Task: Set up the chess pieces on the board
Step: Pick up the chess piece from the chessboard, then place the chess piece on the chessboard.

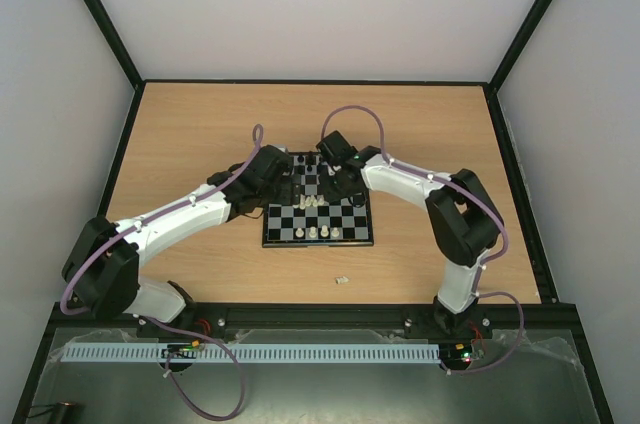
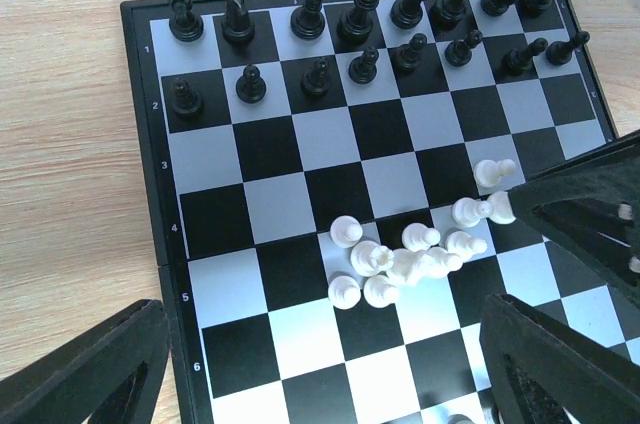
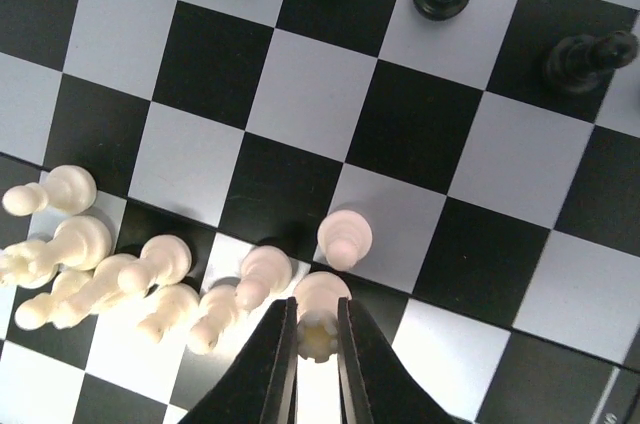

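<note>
The right end effector (image 3: 316, 329) grips one white piece (image 3: 322, 292) near the middle of the board (image 3: 410, 139). In its wrist view, other white pieces (image 3: 265, 274) crowd it at 10 and 12 o'clock, so a skewed lift may topple them. Free squares open toward 3 o'clock. The left end effector (image 2: 325, 374) hangs open.

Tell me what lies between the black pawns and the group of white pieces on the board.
Only bare squares of the board separate the black pawns from the white pieces; the left wrist view shows this.
</note>
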Controlling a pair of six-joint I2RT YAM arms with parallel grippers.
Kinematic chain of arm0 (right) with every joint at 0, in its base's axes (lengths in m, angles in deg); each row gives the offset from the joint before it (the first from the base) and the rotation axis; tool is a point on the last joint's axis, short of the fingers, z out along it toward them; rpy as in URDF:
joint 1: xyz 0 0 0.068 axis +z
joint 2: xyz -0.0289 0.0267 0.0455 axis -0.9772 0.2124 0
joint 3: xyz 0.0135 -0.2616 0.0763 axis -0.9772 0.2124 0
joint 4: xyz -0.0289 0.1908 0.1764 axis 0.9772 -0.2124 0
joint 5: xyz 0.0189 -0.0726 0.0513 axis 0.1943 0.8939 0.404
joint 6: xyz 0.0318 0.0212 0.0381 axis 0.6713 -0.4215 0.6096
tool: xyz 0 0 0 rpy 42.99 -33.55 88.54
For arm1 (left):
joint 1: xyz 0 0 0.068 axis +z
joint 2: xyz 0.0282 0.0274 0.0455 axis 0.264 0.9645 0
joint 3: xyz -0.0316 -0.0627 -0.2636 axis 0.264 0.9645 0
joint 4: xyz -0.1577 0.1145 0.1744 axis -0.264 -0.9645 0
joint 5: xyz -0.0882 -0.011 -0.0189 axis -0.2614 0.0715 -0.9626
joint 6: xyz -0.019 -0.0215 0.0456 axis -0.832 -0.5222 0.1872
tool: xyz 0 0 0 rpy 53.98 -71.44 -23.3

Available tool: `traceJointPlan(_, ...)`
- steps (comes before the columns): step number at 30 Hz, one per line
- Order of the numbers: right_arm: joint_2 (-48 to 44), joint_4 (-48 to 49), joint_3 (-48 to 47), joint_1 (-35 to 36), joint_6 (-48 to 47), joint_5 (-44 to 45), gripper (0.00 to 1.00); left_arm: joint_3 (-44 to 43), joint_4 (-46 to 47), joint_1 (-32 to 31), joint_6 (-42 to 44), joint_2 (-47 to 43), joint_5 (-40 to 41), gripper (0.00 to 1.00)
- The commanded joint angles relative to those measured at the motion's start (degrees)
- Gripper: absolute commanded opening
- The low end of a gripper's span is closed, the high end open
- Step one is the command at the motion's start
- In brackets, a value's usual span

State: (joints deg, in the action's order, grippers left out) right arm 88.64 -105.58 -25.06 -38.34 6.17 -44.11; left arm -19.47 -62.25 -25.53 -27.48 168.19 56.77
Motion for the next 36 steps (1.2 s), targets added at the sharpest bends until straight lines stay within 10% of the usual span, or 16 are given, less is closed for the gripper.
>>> traceJointPlan(1,-5.3,-3.7,1.9,-0.2,0.9,1.0,0.09,1.1,0.2,0.3,0.4,0.2,-0.7,0.88)
traceJointPlan(17,-25.5,-7.5,23.0,0.2,8.8,2.1,0.10,3.1,0.7,0.2,-0.1,-2.0,-2.0,0.88)
traceJointPlan(36,-24.3,-6.8,25.5,3.6,10.5,2.4,0.10,2.9,1.1,0.1,-0.2,-1.1,-2.2,0.88)
